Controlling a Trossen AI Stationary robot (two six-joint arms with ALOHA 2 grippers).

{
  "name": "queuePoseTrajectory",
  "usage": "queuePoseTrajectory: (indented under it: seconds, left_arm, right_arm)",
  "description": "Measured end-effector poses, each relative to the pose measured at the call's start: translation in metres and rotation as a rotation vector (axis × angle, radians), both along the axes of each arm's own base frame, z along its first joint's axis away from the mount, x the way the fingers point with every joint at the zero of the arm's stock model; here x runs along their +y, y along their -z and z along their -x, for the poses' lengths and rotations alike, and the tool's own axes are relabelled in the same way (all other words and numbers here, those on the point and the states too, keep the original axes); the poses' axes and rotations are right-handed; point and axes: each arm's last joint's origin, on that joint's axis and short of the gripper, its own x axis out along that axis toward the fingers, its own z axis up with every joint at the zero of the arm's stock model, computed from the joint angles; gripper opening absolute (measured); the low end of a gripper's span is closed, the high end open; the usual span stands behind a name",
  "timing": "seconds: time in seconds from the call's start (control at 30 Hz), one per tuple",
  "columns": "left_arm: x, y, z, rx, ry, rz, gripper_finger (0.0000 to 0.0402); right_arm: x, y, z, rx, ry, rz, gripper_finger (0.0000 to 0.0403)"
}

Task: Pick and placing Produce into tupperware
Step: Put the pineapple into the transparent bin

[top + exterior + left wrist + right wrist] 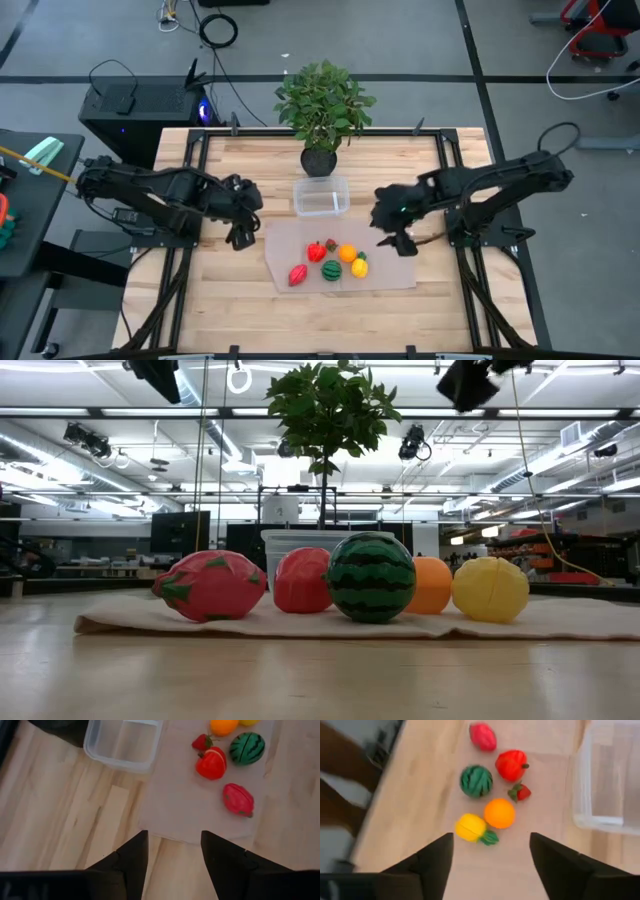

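The produce lies in a cluster on a flat translucent mat (385, 275): a pink-red dragon fruit (298, 275), a red tomato (316, 251), a small strawberry (331, 244), a dark green watermelon (332, 270), an orange (347, 253) and a yellow fruit (360, 267). The clear tupperware (320, 196) stands on the table beyond the mat, in front of the plant pot. My left gripper (240, 237) hovers open left of the mat. My right gripper (398, 243) hovers open above the mat's right part. Neither touches anything.
A leafy potted plant (322, 110) stands at the table's far edge behind the tupperware. Bare wooden table (220, 290) lies left, right and near of the mat. A black frame runs along the table's sides (455, 170).
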Motion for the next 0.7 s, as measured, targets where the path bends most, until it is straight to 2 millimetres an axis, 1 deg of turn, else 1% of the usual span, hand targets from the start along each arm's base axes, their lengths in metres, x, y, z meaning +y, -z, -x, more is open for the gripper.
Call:
queuePoseTrajectory:
  seconds: [0.07,0.13,0.4,0.6,0.7]
  left_arm:
    - [0.0,-0.001,-0.001,-0.017,0.011,-0.021,0.0188]
    - [0.0,-0.001,-0.002,-0.026,0.01,-0.022,0.0186]
    - [0.0,-0.002,-0.003,-0.041,0.009,-0.02,0.0189]
    - [0.0,-0.003,-0.004,-0.053,0.008,-0.017,0.0184]
    - [0.0,-0.003,-0.004,-0.054,0.009,-0.017,0.0186]
  right_arm:
    - [0.005,0.011,-0.008,0.03,-0.042,0.054,0.0285]
    - [0.01,0.021,-0.016,0.069,-0.069,0.073,0.029]
    - [0.038,0.062,-0.036,0.222,-0.137,0.046,0.028]
    - [0.057,0.078,-0.044,0.244,-0.145,0.033,0.0283]
    - [0.066,0.083,-0.043,0.236,-0.2,0.085,0.0285]
